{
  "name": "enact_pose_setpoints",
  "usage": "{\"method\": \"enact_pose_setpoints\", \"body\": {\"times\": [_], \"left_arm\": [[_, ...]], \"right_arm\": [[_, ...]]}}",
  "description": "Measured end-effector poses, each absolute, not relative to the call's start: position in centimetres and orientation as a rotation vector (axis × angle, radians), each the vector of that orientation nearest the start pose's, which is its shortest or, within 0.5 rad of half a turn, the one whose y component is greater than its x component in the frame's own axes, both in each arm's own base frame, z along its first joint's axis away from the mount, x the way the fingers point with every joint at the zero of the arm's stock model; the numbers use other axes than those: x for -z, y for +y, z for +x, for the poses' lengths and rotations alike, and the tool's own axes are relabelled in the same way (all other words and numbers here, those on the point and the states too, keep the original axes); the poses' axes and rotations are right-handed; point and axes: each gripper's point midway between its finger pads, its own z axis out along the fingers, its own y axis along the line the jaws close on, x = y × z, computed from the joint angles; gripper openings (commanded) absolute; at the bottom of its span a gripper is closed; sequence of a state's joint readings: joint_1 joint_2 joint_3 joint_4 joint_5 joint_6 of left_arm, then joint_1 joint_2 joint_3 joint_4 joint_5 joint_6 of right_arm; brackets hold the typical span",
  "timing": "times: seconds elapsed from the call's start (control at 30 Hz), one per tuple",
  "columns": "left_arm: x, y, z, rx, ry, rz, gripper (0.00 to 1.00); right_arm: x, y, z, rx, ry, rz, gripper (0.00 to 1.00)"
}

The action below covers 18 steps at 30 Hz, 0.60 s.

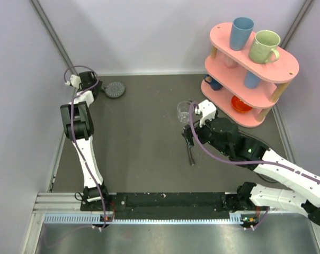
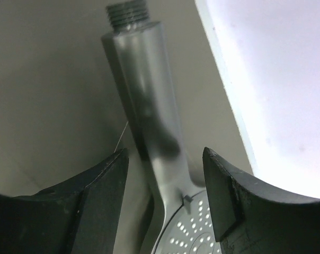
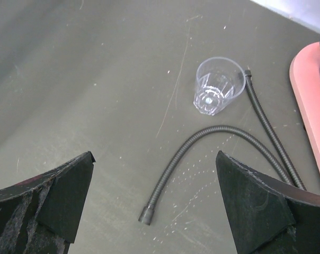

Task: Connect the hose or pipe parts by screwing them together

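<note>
The grey hand shower lies at the far left, its perforated disc face (image 1: 116, 89) showing beside my left gripper (image 1: 99, 91). In the left wrist view its straight handle (image 2: 149, 100) runs up to a threaded end (image 2: 127, 13), and the disc (image 2: 194, 227) sits at the bottom. My left gripper (image 2: 162, 159) straddles the handle's neck, open, with a narrow gap on each side. The thin dark hose (image 3: 223, 128) lies curved on the table, one end fitting (image 3: 145, 214) below my right gripper (image 3: 154, 159), which is wide open and empty. The hose (image 1: 190, 154) pokes out under that gripper (image 1: 189, 138).
A small clear glass cup (image 3: 215, 92) (image 1: 184, 110) stands by the hose's other end (image 3: 248, 73). A pink tiered rack (image 1: 252, 63) with mugs and cups stands at the back right. The back wall (image 2: 276, 79) runs close beside the shower handle.
</note>
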<state>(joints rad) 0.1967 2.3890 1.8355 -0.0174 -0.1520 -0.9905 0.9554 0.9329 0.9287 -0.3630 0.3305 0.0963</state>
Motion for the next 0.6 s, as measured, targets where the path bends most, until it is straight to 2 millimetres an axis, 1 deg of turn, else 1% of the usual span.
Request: {"method": "enact_pose_setpoints", "body": {"times": [0.03, 0.17, 0.23, 0.27, 0.37, 0.4, 0.47, 0.5, 0.6], "left_arm": [[-5.7, 12.2, 64.3, 0.301, 1.722, -1.295, 0.64], [-5.8, 13.2, 65.5, 0.283, 1.697, -1.322, 0.62], [-5.8, 13.6, 66.2, 0.28, 1.69, -1.325, 0.6], [-5.7, 13.7, 66.4, 0.279, 1.689, -1.329, 0.57], [-5.6, 13.9, 66.4, 0.275, 1.687, -1.343, 0.54], [-5.5, 13.9, 66.3, 0.273, 1.689, -1.352, 0.5], [-5.4, 13.9, 66.3, 0.275, 1.685, -1.365, 0.45], [-5.3, 13.9, 66.2, 0.274, 1.686, -1.373, 0.41], [-5.0, 13.9, 66.0, 0.283, 1.679, -1.396, 0.32]], "right_arm": [[-26.1, 22.9, 22.9, -0.382, 1.836, -0.595, 0.97], [-26.7, 23.1, 23.3, -0.374, 1.816, -0.584, 0.97], [-26.6, 23.1, 23.5, -0.36, 1.815, -0.583, 0.97], [-26.5, 23.1, 23.6, -0.353, 1.818, -0.582, 0.97], [-26.1, 23.2, 24.0, -0.332, 1.824, -0.586, 0.97], [-25.9, 23.3, 24.1, -0.325, 1.827, -0.588, 0.97], [-25.7, 23.3, 24.3, -0.31, 1.83, -0.592, 0.97], [-25.5, 23.3, 24.4, -0.302, 1.832, -0.593, 0.97], [-25.4, 23.3, 24.6, -0.289, 1.834, -0.596, 0.97]]}}
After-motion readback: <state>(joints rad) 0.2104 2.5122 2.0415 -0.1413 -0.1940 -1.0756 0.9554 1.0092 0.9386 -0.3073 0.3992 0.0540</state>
